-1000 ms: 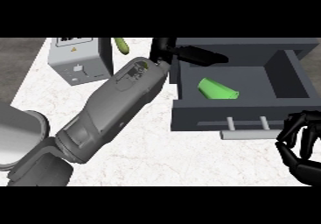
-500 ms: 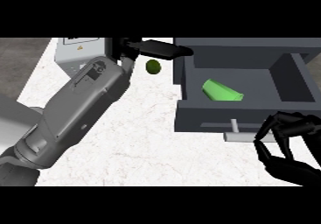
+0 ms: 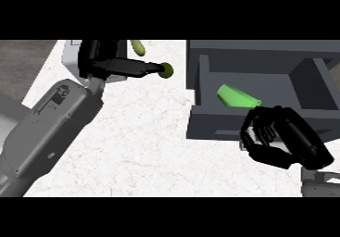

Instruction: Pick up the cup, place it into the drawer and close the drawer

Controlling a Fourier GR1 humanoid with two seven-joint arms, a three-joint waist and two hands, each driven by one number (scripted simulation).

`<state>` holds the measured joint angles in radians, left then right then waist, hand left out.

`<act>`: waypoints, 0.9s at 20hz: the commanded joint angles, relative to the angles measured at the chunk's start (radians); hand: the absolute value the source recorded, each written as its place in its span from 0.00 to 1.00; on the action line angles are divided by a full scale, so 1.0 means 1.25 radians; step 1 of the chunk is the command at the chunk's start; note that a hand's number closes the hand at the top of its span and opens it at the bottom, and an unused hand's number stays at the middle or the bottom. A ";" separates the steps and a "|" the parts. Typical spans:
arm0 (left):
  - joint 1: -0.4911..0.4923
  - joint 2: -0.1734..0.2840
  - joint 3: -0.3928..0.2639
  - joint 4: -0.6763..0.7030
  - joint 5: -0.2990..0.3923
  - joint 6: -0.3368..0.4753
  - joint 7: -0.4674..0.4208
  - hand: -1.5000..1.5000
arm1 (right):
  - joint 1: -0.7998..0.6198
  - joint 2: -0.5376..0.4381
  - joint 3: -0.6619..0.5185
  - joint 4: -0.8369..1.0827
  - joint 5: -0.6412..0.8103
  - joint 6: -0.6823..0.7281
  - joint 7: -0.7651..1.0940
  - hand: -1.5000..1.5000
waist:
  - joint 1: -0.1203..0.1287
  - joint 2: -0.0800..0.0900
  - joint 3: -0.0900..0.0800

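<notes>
- One green cup (image 3: 237, 96) is seen lying on its side inside the open grey drawer (image 3: 316, 83), near its front wall, at the counter's (image 3: 145, 139) right edge.
- The cup is judged light, stiff and smooth; its rim suits a pinch.
- The right hand (image 3: 285, 141) is curled at the drawer front, holding nothing.
- The left hand (image 3: 121, 67) is held near the far edge, fingers straight, beside a small green object (image 3: 166, 70).

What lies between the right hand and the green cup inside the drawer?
In the head view, only the drawer's front wall separates them: the right hand covers that wall's front, and the green cup lies just behind it.
</notes>
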<state>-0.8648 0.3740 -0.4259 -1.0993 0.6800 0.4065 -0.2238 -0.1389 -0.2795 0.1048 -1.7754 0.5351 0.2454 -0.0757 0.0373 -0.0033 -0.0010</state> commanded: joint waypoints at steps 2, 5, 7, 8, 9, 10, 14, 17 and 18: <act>0.101 0.057 0.016 -0.098 0.014 -0.034 0.013 0.00 | -0.036 -0.020 0.095 0.125 0.180 -0.053 -0.035 1.00 | 0.009 0.002 0.001; 0.164 0.070 0.024 -0.125 0.003 -0.037 -0.021 0.00 | -0.111 0.011 0.127 0.233 0.260 -0.101 -0.023 1.00 | 0.013 0.006 0.001; 0.202 0.072 0.028 -0.134 0.006 -0.063 -0.040 0.00 | -0.171 -0.004 0.093 0.364 0.281 -0.145 -0.083 1.00 | 0.016 0.010 0.001; 0.186 0.107 0.057 -0.146 0.020 -0.074 -0.015 0.00 | -0.189 0.032 0.122 0.414 0.316 -0.177 -0.074 1.00 | 0.019 0.010 0.002; 0.236 0.127 0.059 -0.188 0.015 -0.077 -0.007 0.00 | -0.215 0.040 0.110 0.438 0.313 -0.177 -0.073 1.00 | 0.006 0.005 0.001; 0.220 0.134 0.097 -0.149 0.036 -0.109 -0.020 0.00 | -0.208 0.032 0.100 0.506 0.320 -0.221 -0.129 1.00 | 0.002 0.009 0.001; 0.294 0.160 0.111 -0.173 0.026 -0.148 -0.038 0.00 | -0.339 0.074 0.040 0.717 0.305 -0.275 -0.174 1.00 | 0.003 0.010 0.002; 0.292 0.148 0.120 -0.202 0.009 -0.124 -0.022 0.00 | -0.436 0.068 -0.007 0.855 0.288 -0.279 -0.224 1.00 | -0.003 0.009 0.002; 0.312 0.162 0.128 -0.214 0.026 -0.162 -0.031 0.00 | -0.429 0.080 -0.007 0.912 0.294 -0.316 -0.249 1.00 | 0.007 0.013 0.002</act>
<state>-0.5099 0.5520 -0.2985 -1.3430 0.7048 0.2512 -0.2588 -0.5823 -0.1945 0.1445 -0.8618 0.9044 -0.0955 -0.3194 0.0468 0.0041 -0.0012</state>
